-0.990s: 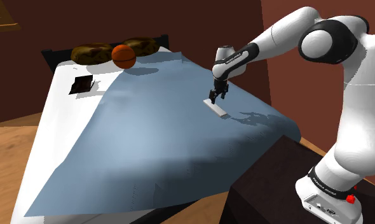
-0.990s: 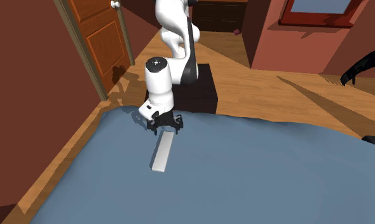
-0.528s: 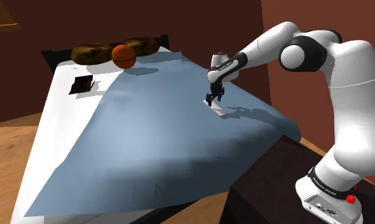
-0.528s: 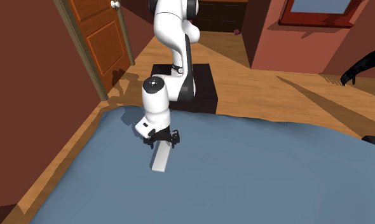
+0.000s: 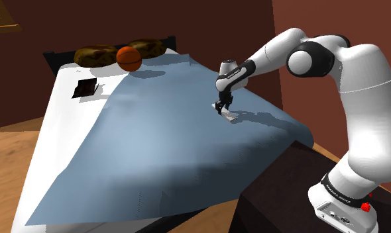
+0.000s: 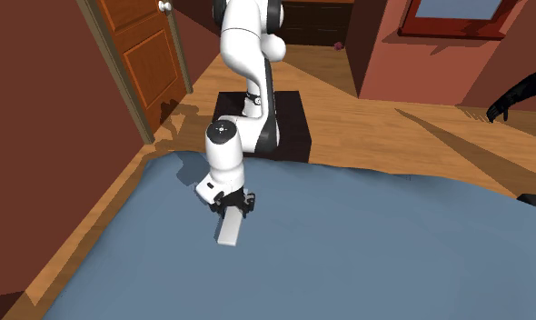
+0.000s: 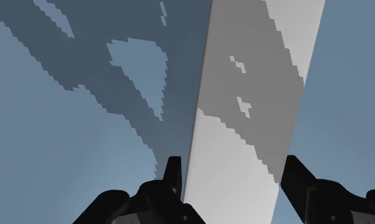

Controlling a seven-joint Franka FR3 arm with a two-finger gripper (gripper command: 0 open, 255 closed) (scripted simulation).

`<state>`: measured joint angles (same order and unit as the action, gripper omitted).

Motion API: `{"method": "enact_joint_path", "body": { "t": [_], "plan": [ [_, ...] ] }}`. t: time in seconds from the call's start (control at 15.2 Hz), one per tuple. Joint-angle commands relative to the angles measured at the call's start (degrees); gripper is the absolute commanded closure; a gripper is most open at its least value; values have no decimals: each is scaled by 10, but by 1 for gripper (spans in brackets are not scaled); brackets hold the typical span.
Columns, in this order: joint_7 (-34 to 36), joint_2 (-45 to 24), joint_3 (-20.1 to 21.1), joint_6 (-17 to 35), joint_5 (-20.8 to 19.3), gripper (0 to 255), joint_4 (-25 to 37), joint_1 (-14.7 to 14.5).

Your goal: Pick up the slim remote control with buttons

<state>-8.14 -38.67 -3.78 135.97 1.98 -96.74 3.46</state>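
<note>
Jaws released, straddling the remote [image 7: 243, 127], with a finger [image 7: 172, 173] just beside each long edge; can't tell whether they touch it. The remote is a plain pale slab, flat on the blue bed cover [image 5: 154, 132], toward the shoulder view's right. An orange ball [image 5: 128, 58] sits well apart, by the pillows [image 5: 95, 54].

No text that can be read, small white lettering on the black band [image 5: 338, 190] around the foot of the arm [image 5: 360, 99], above the stand's [image 5: 280, 198] near corner, too small to make out
</note>
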Motion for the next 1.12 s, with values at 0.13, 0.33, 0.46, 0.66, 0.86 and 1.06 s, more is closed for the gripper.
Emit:
{"method": "enact_joint_path", "body": {
  "t": [0.13, 0.33, 0.46, 0.66, 0.86, 1.06],
  "plan": [
    [0, -1, 0, 0, 0, 255, 1, 0],
    [0, -1, 0, 0, 0, 255, 1, 0],
    [0, 0, 0, 0, 0, 255, 0, 0],
    [0, 16, -1, -15, -1, 255, -1, -1],
    [0, 31, -1, -30, -2, 255, 0, -1],
    [1, 45, -2, -46, -3, 255, 1, -2]
  ]
}}
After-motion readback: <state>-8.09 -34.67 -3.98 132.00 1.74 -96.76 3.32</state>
